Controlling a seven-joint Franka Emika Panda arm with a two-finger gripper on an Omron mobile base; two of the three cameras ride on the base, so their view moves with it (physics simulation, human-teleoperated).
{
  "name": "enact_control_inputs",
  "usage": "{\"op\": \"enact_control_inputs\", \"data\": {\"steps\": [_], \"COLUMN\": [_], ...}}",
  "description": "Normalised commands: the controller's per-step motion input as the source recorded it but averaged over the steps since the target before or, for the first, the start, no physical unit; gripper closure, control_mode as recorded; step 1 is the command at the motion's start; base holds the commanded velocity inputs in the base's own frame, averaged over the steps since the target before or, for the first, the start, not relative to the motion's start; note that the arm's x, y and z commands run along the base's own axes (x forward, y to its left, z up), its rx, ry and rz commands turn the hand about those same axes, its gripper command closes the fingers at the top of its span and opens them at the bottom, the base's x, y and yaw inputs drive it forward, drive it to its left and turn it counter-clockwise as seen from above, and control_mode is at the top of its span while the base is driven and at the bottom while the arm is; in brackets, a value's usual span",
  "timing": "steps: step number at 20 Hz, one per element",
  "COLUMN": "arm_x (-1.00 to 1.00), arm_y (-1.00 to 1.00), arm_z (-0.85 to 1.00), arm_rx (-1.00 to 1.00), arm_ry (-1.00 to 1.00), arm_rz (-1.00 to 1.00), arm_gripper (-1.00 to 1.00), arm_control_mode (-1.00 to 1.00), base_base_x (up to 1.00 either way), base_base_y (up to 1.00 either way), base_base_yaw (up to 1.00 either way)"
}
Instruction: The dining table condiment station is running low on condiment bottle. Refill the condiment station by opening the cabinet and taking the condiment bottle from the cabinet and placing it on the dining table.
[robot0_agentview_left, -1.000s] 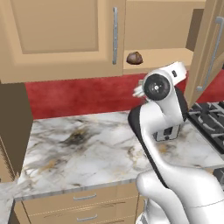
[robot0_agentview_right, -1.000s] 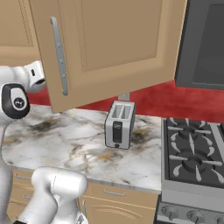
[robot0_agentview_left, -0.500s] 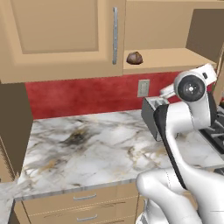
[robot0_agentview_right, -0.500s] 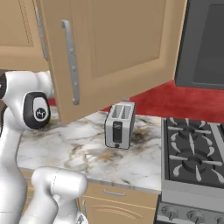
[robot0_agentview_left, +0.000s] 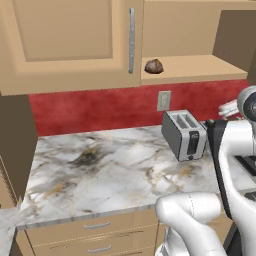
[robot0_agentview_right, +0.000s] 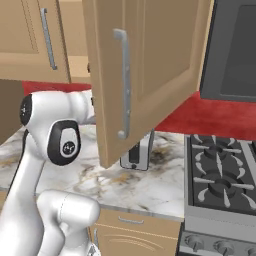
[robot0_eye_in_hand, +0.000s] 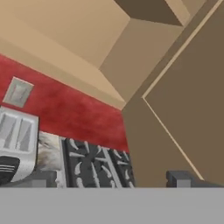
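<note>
The right-hand cabinet door (robot0_agentview_right: 145, 75) stands swung wide open, its silver bar handle (robot0_agentview_right: 122, 85) facing out. Inside, on the bare shelf (robot0_agentview_left: 195, 67), sits a small dark rounded object (robot0_agentview_left: 154, 66) – too blurred to identify as the condiment bottle. The gripper (robot0_eye_in_hand: 111, 178) hangs spread apart, grasping nothing, beside the door's inner face. A silver toaster (robot0_agentview_left: 184, 134) rests on the marble counter (robot0_agentview_left: 100, 165) – the gas stove (robot0_agentview_right: 222, 182) just beside
</note>
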Motion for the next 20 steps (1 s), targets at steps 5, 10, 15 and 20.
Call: {"op": "enact_control_inputs", "data": {"steps": [5, 10, 15, 20], "arm_x": [-0.31, -0.18, 0.00, -0.03], "arm_y": [-0.80, -0.71, -0.21, 0.11], "arm_z": [0.00, 0.00, 0.00, 0.00], "arm_rx": [0.00, 0.00, 0.00, 0.00], "arm_ry": [0.00, 0.00, -0.02, -0.07], "arm_rz": [-0.12, -0.11, -0.02, 0.00], "arm_gripper": [-1.00, -1.00, -1.00, -1.00], "arm_control_mode": [-1.00, -1.00, -1.00, -1.00], "base_base_x": [0.00, 0.00, 0.00, 0.00], "base_base_y": [0.00, 0.00, 0.00, 0.00], "base_base_yaw": [0.00, 0.00, 0.00, 0.00]}}
